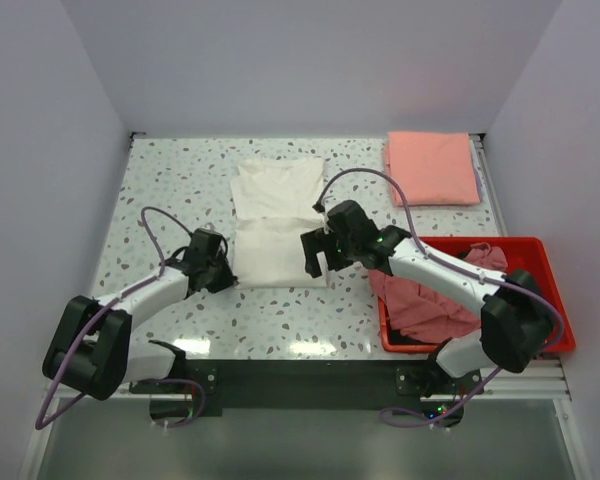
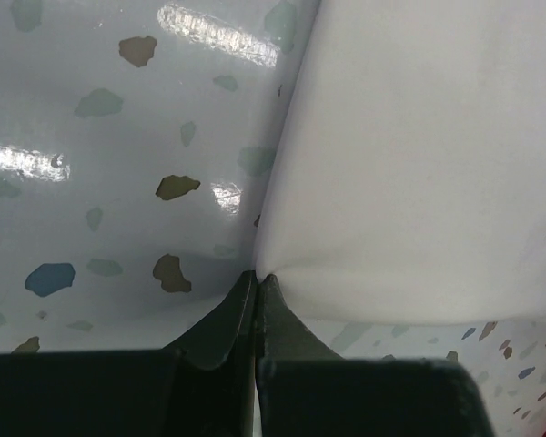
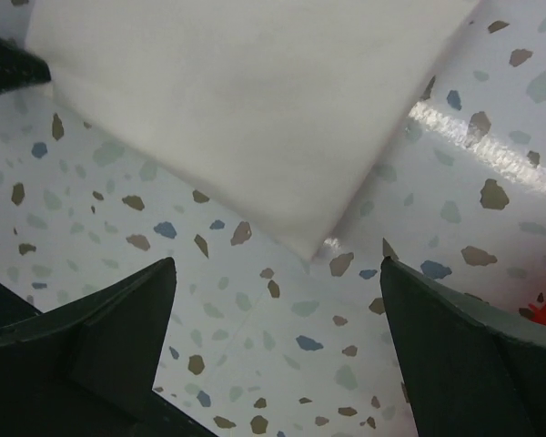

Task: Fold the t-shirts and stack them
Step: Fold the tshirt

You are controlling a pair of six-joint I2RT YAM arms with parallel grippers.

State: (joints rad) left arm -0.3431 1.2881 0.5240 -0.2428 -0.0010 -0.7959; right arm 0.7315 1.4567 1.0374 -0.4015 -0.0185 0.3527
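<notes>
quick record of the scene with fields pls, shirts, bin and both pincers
white t-shirt: partly folded, centre
salmon-pink t-shirt: folded flat, far right
red bin: right side, holds crumpled pink shirts
left pincer: shut at the white t-shirt's near left corner; grip on cloth unclear
right pincer: open, over its near right corner

The speckled table (image 1: 170, 180) carries a white t-shirt (image 1: 275, 225), a folded salmon-pink t-shirt (image 1: 432, 167) and a red bin (image 1: 554, 290).
</notes>
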